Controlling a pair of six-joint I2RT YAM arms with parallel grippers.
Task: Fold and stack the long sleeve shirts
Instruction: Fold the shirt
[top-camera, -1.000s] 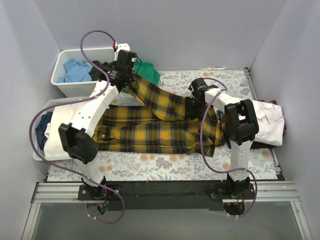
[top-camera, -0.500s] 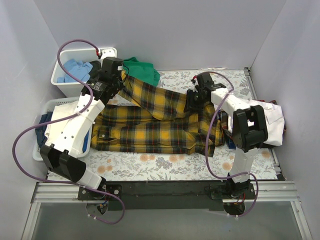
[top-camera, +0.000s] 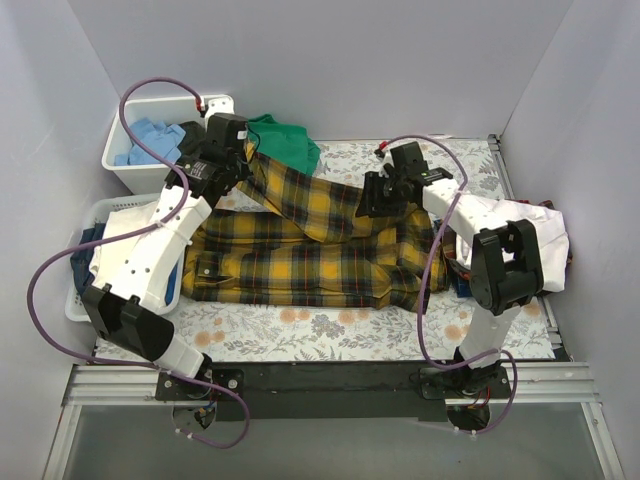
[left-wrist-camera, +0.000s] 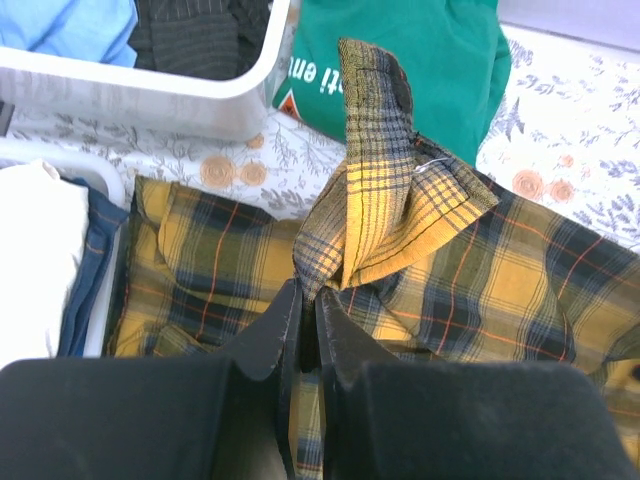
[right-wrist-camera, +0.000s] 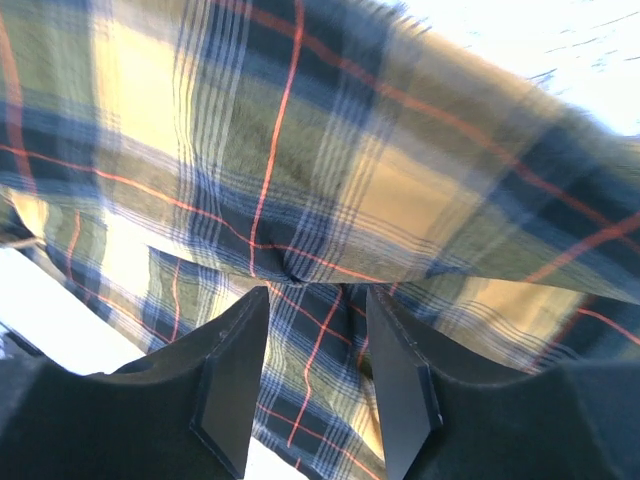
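Note:
The yellow-and-black plaid shirt lies spread across the floral table, one sleeve stretched diagonally over its body. My left gripper is shut on that sleeve's cuff end at the back left; in the left wrist view the pinched cuff stands up from my left gripper. My right gripper hovers over the sleeve's shoulder end. It is open in the right wrist view, with plaid cloth just beyond the fingertips. The white shirt lies at the right edge under the right arm.
A green T-shirt lies at the back, also in the left wrist view. A white bin with blue and dark clothes stands back left. A second basket with white and navy clothes sits at the left edge.
The left arm moved a little to the left, pulling the sleeve cuff slightly front-left. The right gripper moved left along the sleeve. The sleeve now lies straighter.

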